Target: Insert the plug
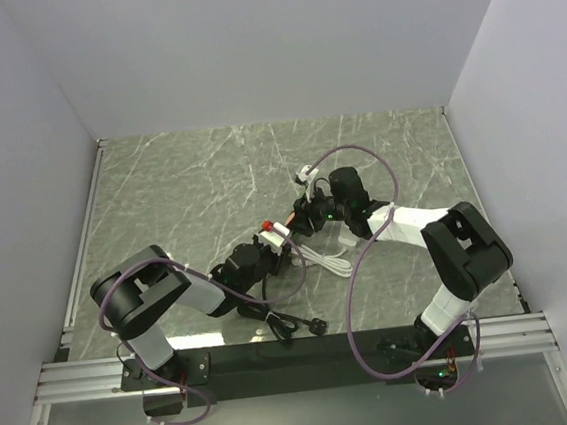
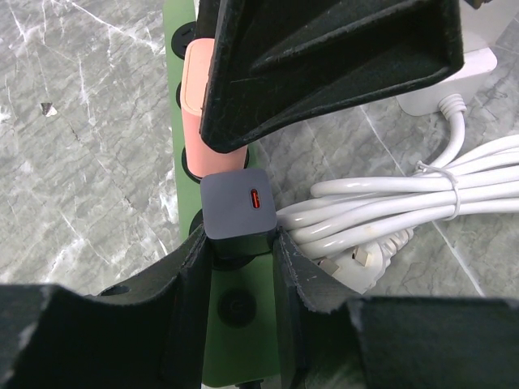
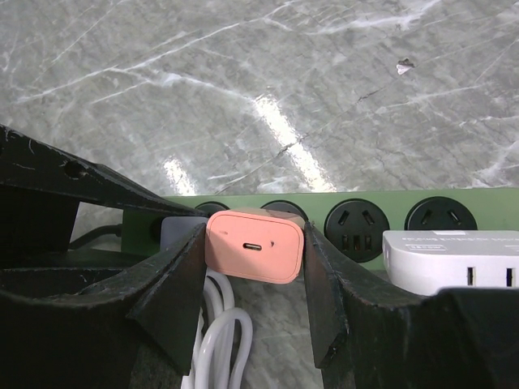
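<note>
1. Grasping, with the left end effector [image 2: 243, 251], a dark grey square plastic charger plug [image 2: 235, 203] by its side faces, at lower centre of the left wrist view.
2. Grasping, with the right end effector [image 3: 254, 263], a pink rounded plastic charger plug [image 3: 254, 243], at centre of the right wrist view, just beside the grey one.
3. Held right at a long green plastic socket strip [image 3: 393, 203] lying on the grey marble surface [image 3: 243, 81]; long axis top to bottom in the left wrist view, left to right in the right wrist view.
4. Port faces turned toward each camera, so prongs presumably pointing away, into the strip and across its long axis.
5. Judging by this, no sideways reach needed: only a straight push toward the strip. Cannot tell whether either is fully seated.
6. Right of the pink plug, two free sockets, then a white block adapter [image 3: 454, 259]; beside the strip, a tied white cable bundle [image 2: 381, 203].
</note>
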